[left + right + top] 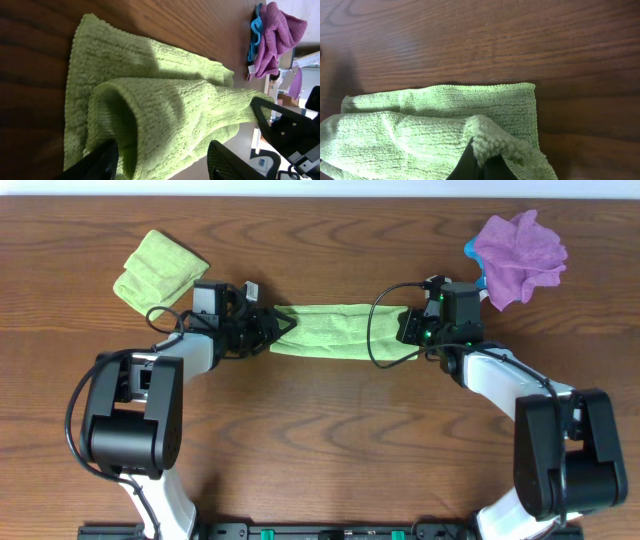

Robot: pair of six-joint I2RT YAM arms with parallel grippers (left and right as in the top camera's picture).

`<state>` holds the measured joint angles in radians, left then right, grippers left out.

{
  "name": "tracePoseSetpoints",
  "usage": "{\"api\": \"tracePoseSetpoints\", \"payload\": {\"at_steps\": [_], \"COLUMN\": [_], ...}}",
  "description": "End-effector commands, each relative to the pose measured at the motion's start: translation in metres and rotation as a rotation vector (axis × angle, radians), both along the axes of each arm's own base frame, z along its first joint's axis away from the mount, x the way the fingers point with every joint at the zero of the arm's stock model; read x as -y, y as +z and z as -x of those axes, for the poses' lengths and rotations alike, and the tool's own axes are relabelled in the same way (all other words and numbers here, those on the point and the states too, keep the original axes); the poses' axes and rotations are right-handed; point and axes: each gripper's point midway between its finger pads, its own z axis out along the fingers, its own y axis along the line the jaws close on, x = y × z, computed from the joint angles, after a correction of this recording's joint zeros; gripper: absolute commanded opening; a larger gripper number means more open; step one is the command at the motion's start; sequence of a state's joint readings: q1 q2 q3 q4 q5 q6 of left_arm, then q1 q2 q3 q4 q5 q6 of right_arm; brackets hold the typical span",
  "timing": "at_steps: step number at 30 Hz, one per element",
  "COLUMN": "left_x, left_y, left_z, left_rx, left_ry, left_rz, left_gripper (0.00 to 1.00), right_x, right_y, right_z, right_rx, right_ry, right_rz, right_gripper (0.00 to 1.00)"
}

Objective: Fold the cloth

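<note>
**Q:** State the carrying surface.

**A:** Brown wood-grain bench [320, 440].

**Q:** List the items resting directly on it.

**A:** Centre: green cloth [335, 332], a long strip running left to right, doubled over along its length. Far left corner: folded green towel [158, 268]. Far right corner: crumpled purple cloth [518, 252], lying partly over a blue item [471, 249]. Both corner items are apart from the strip.
</note>
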<state>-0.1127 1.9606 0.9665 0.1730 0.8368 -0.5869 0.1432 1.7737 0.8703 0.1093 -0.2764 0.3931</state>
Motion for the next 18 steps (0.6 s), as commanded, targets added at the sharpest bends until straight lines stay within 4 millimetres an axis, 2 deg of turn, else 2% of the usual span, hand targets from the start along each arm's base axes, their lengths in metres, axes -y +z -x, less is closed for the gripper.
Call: {"api": "tracePoseSetpoints", "payload": {"at_steps": [1,6,9,12,15,16,18], "left_x": [0.004,0.007,0.007,0.007,0.008,0.008,0.007], "left_y": [-0.005,-0.009,-0.009,-0.007,-0.003,-0.001,0.002], "left_z": [-0.004,-0.005,-0.007,-0.011,-0.016,-0.017,-0.020], "left_rx": [0.016,0.024,0.035,0.057,0.088,0.098,0.115], "left_ry": [0.000,0.008,0.013,0.016,0.019,0.019,0.023], "left_rz": [-0.035,-0.072,-0.083,-0.081,-0.077,-0.075,-0.071], "left_gripper": [0.58,0.56,0.49,0.34,0.09,0.06,0.06], "right_x": [-0.005,-0.005,-0.005,-0.005,-0.005,-0.004,-0.005], "right_y": [0.005,0.004,0.003,0.001,-0.001,-0.001,-0.001], "right_z": [-0.004,-0.004,-0.003,0.000,0.001,0.002,0.001], "right_rx": [0.013,0.013,0.005,-0.008,-0.017,-0.019,-0.019], "right_ry": [0.016,0.016,0.016,0.016,0.016,0.016,0.016], "right_rz": [-0.002,-0.002,-0.001,0.001,0.002,0.003,0.003], "right_gripper": [0.01,0.01,0.02,0.01,0.01,0.01,0.01]}}
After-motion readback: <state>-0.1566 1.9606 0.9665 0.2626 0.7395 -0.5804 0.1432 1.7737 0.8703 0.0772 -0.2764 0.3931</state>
